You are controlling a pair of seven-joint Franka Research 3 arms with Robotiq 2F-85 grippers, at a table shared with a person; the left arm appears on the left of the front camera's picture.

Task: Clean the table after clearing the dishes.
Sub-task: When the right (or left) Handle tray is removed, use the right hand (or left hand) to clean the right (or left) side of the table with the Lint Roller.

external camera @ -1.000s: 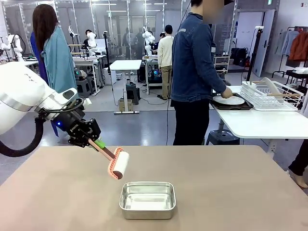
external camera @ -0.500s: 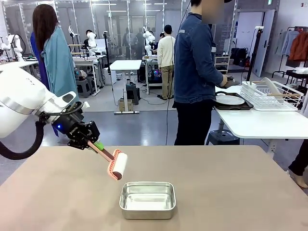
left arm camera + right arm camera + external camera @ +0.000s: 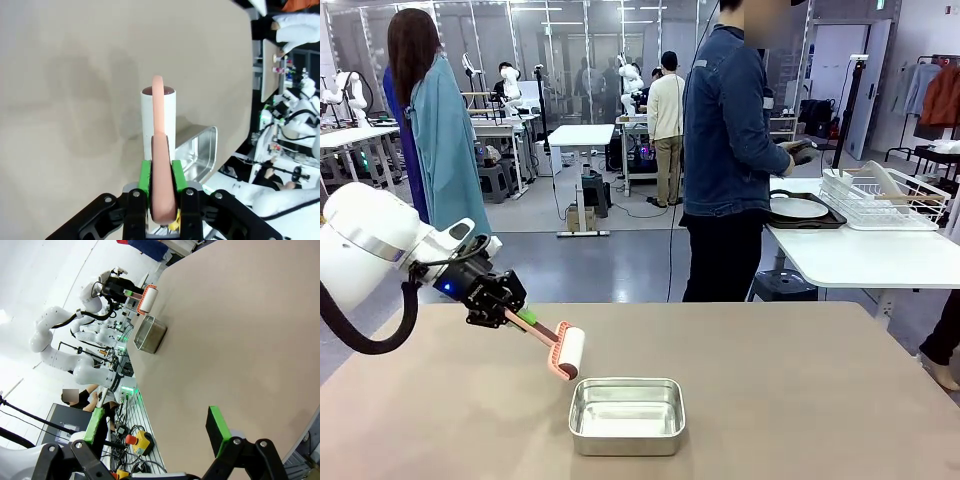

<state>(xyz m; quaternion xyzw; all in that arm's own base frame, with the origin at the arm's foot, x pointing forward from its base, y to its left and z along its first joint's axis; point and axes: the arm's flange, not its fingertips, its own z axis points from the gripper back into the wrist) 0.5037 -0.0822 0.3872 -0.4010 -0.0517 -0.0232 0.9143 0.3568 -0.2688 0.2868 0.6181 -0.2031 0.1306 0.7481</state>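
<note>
Tan table (image 3: 800, 390) carries a steel pan (image 3: 626, 415). At the pan's ten o'clock, the left gripper (image 3: 523, 316) clamps a lint roller (image 3: 570, 352), likely light and stiff, by its handle, probably the best hold. The right gripper (image 3: 156, 427) hangs open, empty.

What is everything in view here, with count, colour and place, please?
table: one, tan, across the foreground.
steel pan: one, silver, mid-table.
lint roller: one, white roll on pink handle, just left of the pan.
side table: one, white, far right.
tray: one, dark, on the side table.
plate: one, white, on the tray.
dish rack: one, white, right of the tray.
people: several, one in a blue denim jacket at the side table.
left gripper: one, black with green pads, shut on the lint roller.
right gripper: one, black with green pads, open over the table.
</note>
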